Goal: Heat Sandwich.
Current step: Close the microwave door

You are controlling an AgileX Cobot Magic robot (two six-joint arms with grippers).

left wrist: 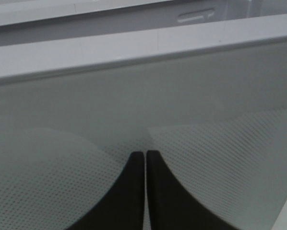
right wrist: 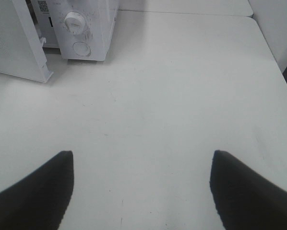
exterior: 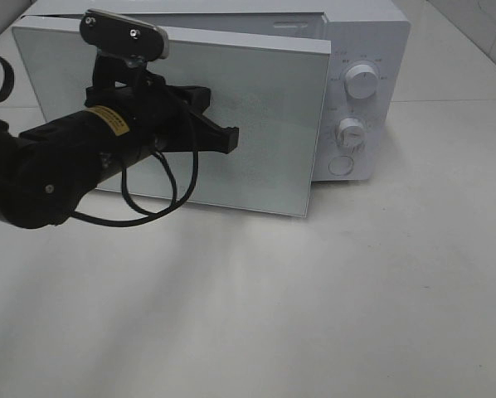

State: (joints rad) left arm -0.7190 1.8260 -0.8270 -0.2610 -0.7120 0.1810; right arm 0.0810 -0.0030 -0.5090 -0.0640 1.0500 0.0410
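White table [exterior: 356, 315] carries everything. White microwave [exterior: 372, 50] at rear; door [exterior: 265, 124] ajar, free edge swung out from body. Left gripper [exterior: 229, 141]: jaws pressed together, empty, tips at door's dotted pane. Right gripper [right wrist: 141, 153]: jaws spread wide, holding nothing, above table. Upper knob [exterior: 362, 83], lower knob [exterior: 351, 130] on panel. Sandwich: whereabouts cannot tell.

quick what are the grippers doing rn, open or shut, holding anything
left gripper: shut, empty, tips by the microwave door
right gripper: open, empty, over the table
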